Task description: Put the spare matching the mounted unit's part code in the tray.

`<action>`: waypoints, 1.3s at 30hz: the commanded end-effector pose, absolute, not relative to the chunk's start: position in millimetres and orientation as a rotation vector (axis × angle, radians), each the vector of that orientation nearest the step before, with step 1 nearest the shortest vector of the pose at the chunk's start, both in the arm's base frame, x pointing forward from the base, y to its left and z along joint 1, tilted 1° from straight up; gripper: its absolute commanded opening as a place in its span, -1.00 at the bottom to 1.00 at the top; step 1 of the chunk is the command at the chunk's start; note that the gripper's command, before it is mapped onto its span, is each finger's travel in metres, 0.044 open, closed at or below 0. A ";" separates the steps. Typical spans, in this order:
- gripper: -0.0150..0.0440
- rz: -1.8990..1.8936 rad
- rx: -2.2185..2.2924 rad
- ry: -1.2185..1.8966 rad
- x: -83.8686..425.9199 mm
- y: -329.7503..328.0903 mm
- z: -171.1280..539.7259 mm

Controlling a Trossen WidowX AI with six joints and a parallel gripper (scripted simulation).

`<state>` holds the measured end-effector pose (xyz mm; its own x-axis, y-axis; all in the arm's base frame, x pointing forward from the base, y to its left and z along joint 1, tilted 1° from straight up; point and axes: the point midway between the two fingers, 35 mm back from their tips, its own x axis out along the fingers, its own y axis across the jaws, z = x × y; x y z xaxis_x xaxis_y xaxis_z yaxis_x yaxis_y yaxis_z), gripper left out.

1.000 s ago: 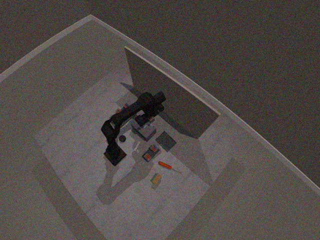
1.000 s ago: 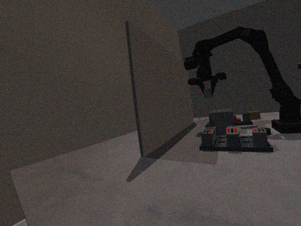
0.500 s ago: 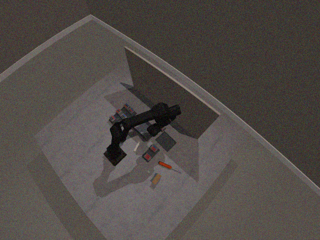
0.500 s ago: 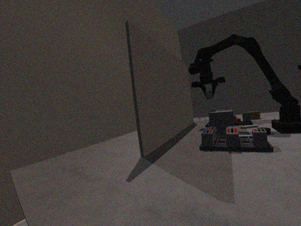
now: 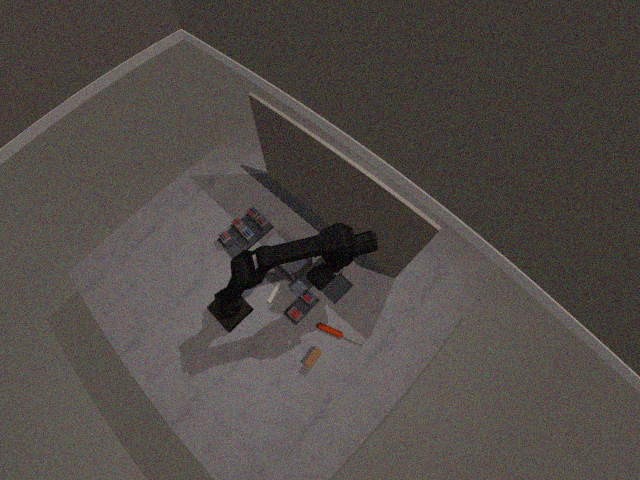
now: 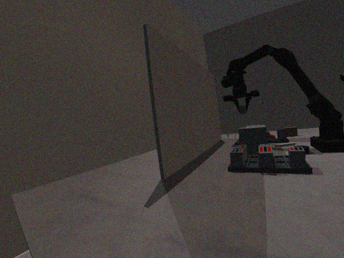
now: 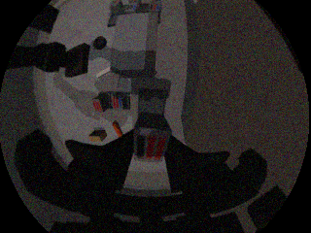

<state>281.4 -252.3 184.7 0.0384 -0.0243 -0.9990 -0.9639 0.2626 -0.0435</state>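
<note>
My gripper (image 6: 242, 112) (image 7: 150, 131) is shut on a grey spare unit (image 6: 242, 108) (image 7: 152, 146) whose label shows one black and two red stripes in the wrist view. It holds the unit high above the table; in the top view the hand hides the fingertips, beside the tray. The flat dark square tray (image 5: 338, 289) (image 7: 155, 88) shows no unit in it. A rack (image 6: 266, 170) with several striped units stands past the grey box. A small dark base carries striped units (image 5: 295, 313) (image 7: 117, 102). No printed code is readable.
A grey box (image 6: 252, 134) (image 7: 131, 36) stands between rack and tray. A tall upright panel (image 5: 336, 180) (image 6: 183, 105) runs alongside. An orange screwdriver (image 5: 329, 330) (image 7: 117, 128), a tan-and-grey block (image 5: 311, 357) (image 7: 98, 135) and a white stick (image 5: 273, 293) (image 7: 103, 72) lie near the small base.
</note>
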 end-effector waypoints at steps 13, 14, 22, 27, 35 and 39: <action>-0.49 0.973 -1.054 1.299 285.2 -255.8 175.2; -0.49 0.973 -1.054 1.299 285.3 -255.9 174.5; -0.49 0.973 -1.054 1.299 286.6 -256.9 168.7; -0.49 0.973 -1.054 1.299 287.3 -257.5 165.1; -0.49 0.973 -1.054 1.299 288.3 -258.3 159.3; -0.49 0.973 -1.054 1.299 288.8 -258.7 156.4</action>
